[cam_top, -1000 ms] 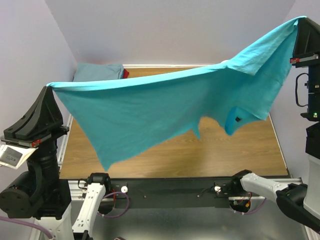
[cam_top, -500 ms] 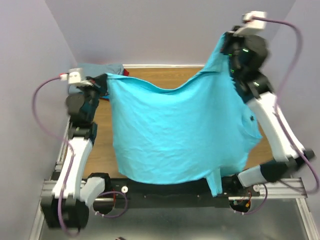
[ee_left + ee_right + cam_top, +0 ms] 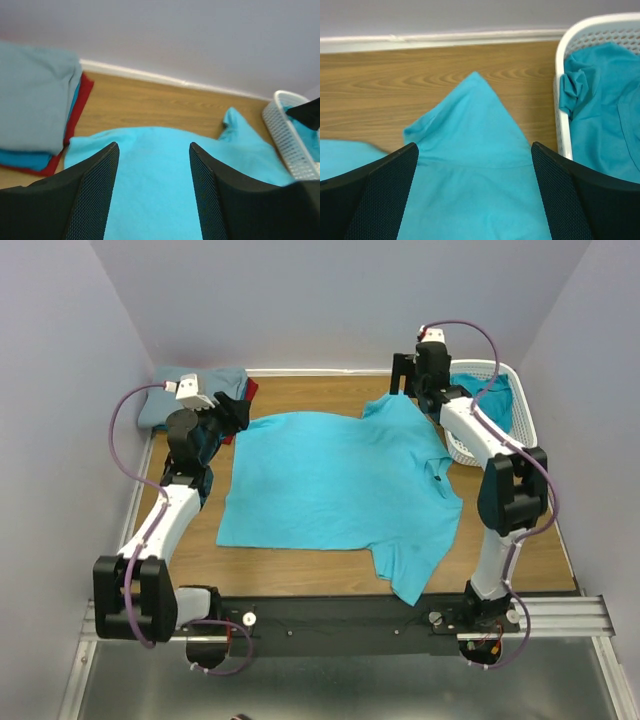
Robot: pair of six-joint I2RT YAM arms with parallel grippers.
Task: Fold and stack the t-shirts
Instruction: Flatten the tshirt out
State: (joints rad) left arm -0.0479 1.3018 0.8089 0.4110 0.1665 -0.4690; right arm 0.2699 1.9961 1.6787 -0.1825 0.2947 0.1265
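Note:
A bright turquoise t-shirt (image 3: 335,485) lies spread flat on the wooden table, one sleeve pointing to the near edge. My left gripper (image 3: 233,412) hovers open over its far left corner, fingers (image 3: 95,195) apart, only cloth (image 3: 155,210) below them. My right gripper (image 3: 408,388) stands open above the far right sleeve (image 3: 470,190), nothing between its fingers (image 3: 555,190). A folded stack (image 3: 195,385) with a grey-blue tee on top and red (image 3: 82,100) and blue beneath sits at the far left corner. A deeper teal tee (image 3: 600,100) lies in the basket.
A white lattice basket (image 3: 520,410) stands at the far right, close beside the right gripper; its rim (image 3: 561,125) runs just right of the sleeve. The back wall and its white skirting (image 3: 165,79) are close behind both grippers.
The turquoise shirt was held up stretched between both shut grippers. It has come down onto the table, and both grippers have opened and let it go at its far edge.

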